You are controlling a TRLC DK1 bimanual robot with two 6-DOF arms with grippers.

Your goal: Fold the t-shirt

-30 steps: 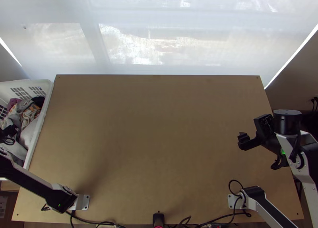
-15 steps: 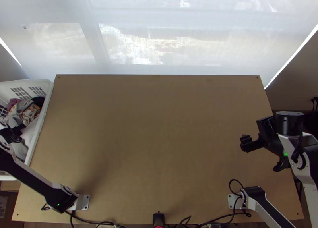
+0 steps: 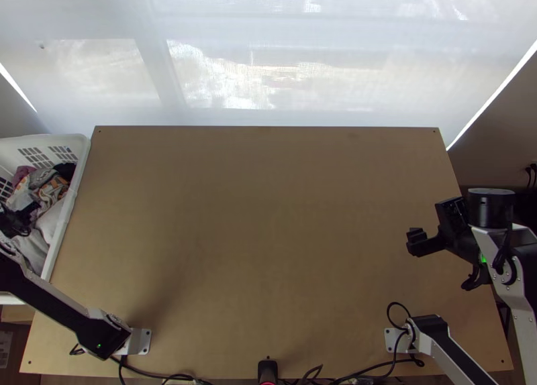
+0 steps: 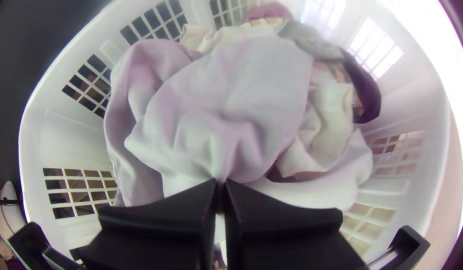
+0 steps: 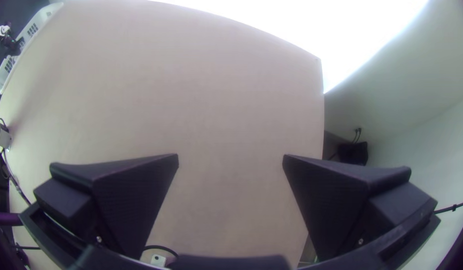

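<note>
The light wooden table (image 3: 268,217) lies right of the white plastic basket (image 3: 66,217); there, bunched pale lilac cloth (image 4: 231,95), probably the shirt, sits pinched in the nearer left gripper (image 4: 220,184). The right gripper (image 5: 230,160) gapes empty.

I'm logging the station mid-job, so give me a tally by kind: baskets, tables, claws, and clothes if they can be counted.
Laundry basket: 1
Table: 1
Claws: 2 (left claw, right claw)
Total: 4
Clothes left out: they lie bunched and overlapping in the basket, so I cannot count them.
</note>
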